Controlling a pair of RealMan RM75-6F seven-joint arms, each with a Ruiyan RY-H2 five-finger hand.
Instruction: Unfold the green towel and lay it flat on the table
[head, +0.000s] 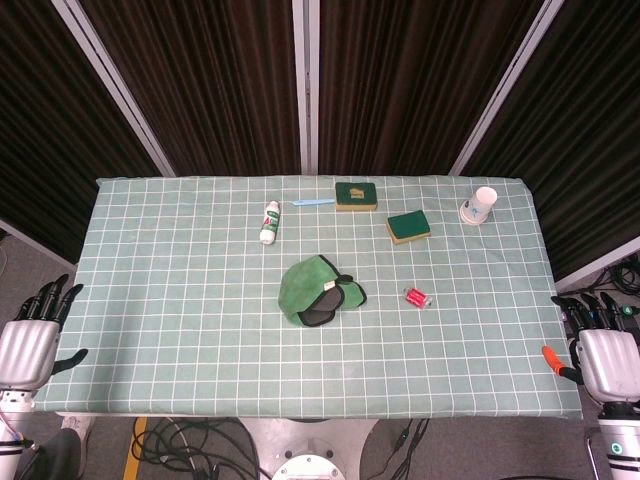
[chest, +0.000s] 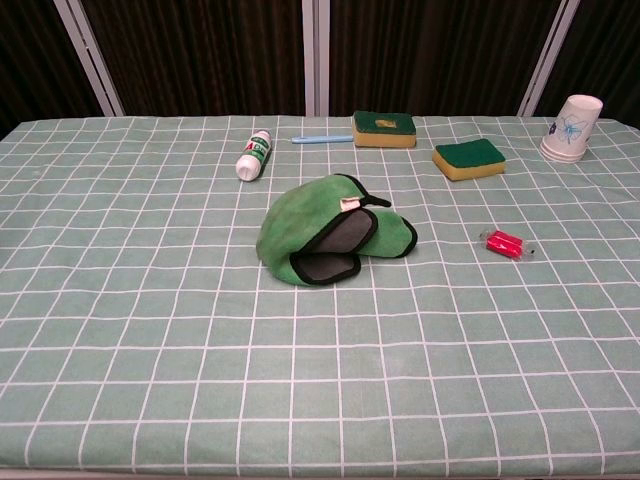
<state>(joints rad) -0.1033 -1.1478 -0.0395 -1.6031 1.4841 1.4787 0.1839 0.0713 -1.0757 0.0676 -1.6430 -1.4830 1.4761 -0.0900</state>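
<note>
The folded green towel (head: 320, 291) sits bunched mid-table, untouched, while the left hand (head: 32, 340) and right hand (head: 603, 355) wait empty, fingers spread, off opposite table edges, seemingly poised to start.

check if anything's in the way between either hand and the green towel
One small thing is, on the right hand's side. The left hand and right hand sit off the table's near corners, and only bare checked cloth lies between the left one and the green towel. The closest item, a small red object, lies to the towel's right, apart from it and in the right hand's straight path.
</note>
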